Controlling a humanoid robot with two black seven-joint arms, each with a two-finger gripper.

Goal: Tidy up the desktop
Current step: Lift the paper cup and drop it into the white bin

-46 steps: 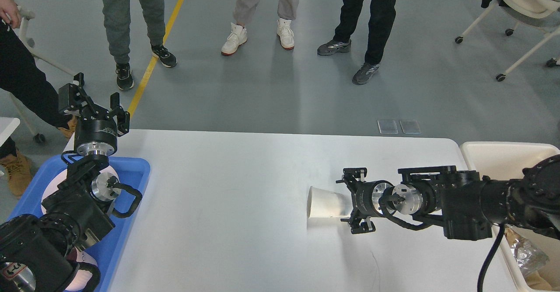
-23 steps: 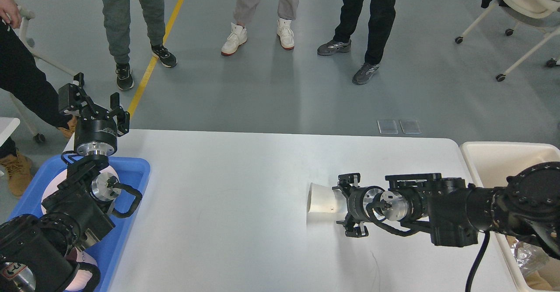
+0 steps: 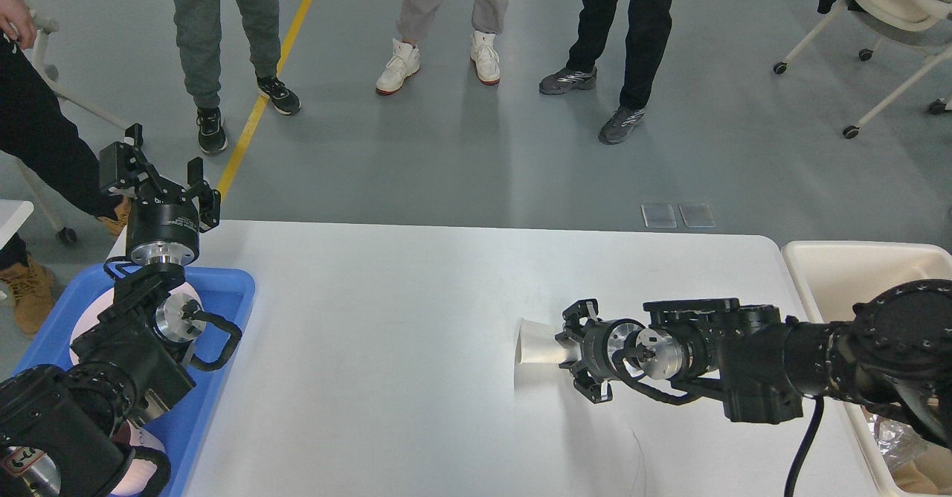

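Sliding leftward across the desktop (image 3: pixel 387 348) over the last second, the right gripper (image 3: pixel 574 352) has closed the gap on the white paper cup (image 3: pixel 537 344), which lies on its side with its mouth facing left. A second ago the fingers bracketed only the cup's base; now they reach further along the body, one above and one below it, and the cup itself has been nudged slightly left of its earlier spot. By my reading, that puts the pick-up step near its end: the cup is seated between the closing fingers and ready to be lifted and probably carried to the cream-white bin (image 3: pixel 833 266) at the table's right edge. The right jaws stand apart, about as wide as the cup's narrow end, straddling it; whether the pads already press on the paper I cannot tell from this angle. The left gripper (image 3: pixel 152 173) has not moved: it hangs raised over the far end of the blue tray (image 3: pixel 223 289) at the table's left corner, jaws spread wide and holding nothing. The cup is the only loose item showing on the white surface.
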